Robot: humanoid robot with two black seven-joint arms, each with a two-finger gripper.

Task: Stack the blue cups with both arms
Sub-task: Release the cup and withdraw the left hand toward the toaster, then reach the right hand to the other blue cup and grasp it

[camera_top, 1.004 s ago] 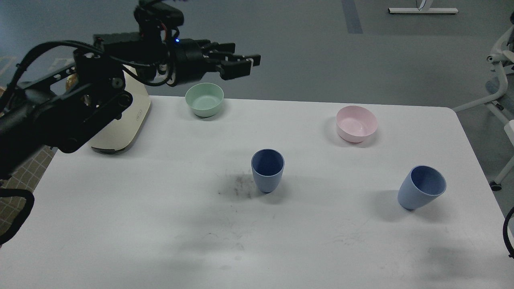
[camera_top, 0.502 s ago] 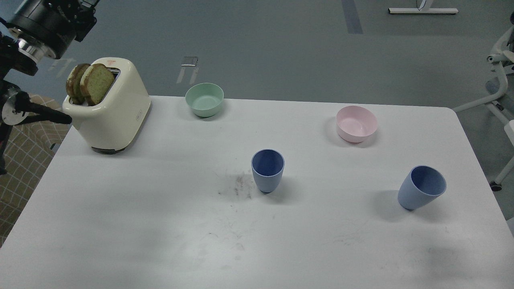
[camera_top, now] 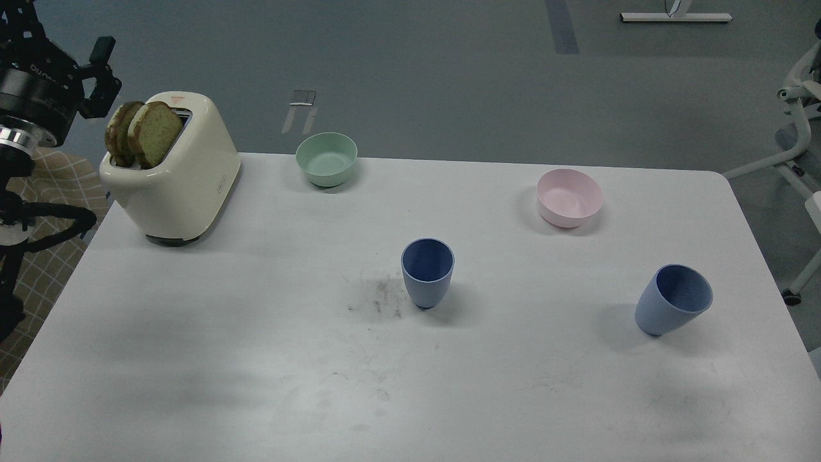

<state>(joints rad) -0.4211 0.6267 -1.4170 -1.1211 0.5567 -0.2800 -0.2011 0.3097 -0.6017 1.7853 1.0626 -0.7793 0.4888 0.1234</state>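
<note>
Two dusty-blue cups stand apart on the white table [camera_top: 256, 359], mouths up and empty. One blue cup [camera_top: 427, 273] is near the middle. The other blue cup [camera_top: 673, 300] is at the right, near the table's right edge. My left gripper [camera_top: 58, 58] shows only partly at the top left corner, high above and to the left of the toaster, far from both cups. Its fingers cannot be told apart there. My right arm and gripper are out of view.
A cream toaster [camera_top: 179, 186] holding two slices of toast [camera_top: 144, 131] stands at the back left. A mint-green bowl [camera_top: 326, 159] sits at the back centre and a pink bowl [camera_top: 569, 197] at the back right. Dark smudges [camera_top: 378, 298] mark the table left of the middle cup.
My left arm has swung away from above the back of the table to the far left edge, uncovering the toaster. The cups and bowls have not moved.
</note>
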